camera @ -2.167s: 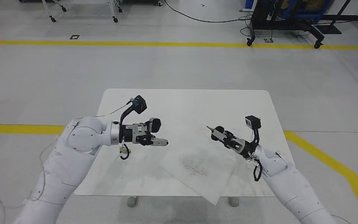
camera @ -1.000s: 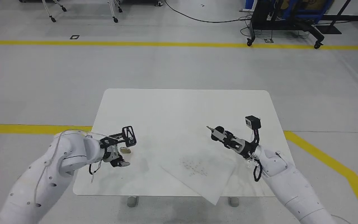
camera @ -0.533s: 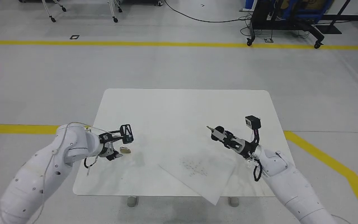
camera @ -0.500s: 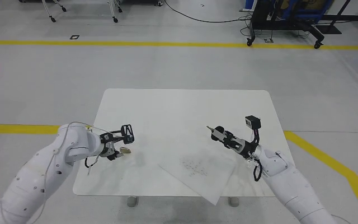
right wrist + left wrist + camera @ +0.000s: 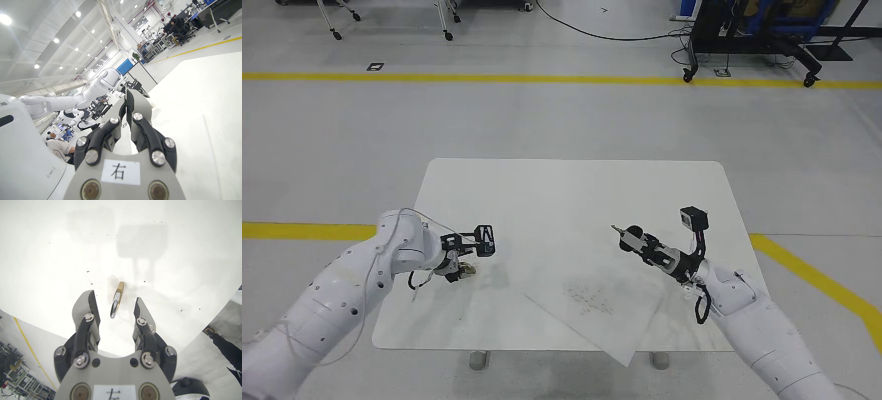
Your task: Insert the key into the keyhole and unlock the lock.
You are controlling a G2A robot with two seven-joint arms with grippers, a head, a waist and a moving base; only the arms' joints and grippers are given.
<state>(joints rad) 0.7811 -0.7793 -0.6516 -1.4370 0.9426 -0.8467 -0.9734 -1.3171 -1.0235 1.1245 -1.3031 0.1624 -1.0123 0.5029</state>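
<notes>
Just inside table (image 5: 572,180) edge, left hand (image 5: 115,296) spread over lock (image 5: 118,291), right hand (image 5: 126,94) pinching key (image 5: 616,229).

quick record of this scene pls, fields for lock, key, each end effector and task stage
lock: brass, lying on the white table, toward the robot's left
left end effector: open, one finger on either side of the lock, not closed on it
right end effector: shut, held above the table
key: thin metal tip sticking out of the right end effector
stage: key not yet in the keyhole
</notes>
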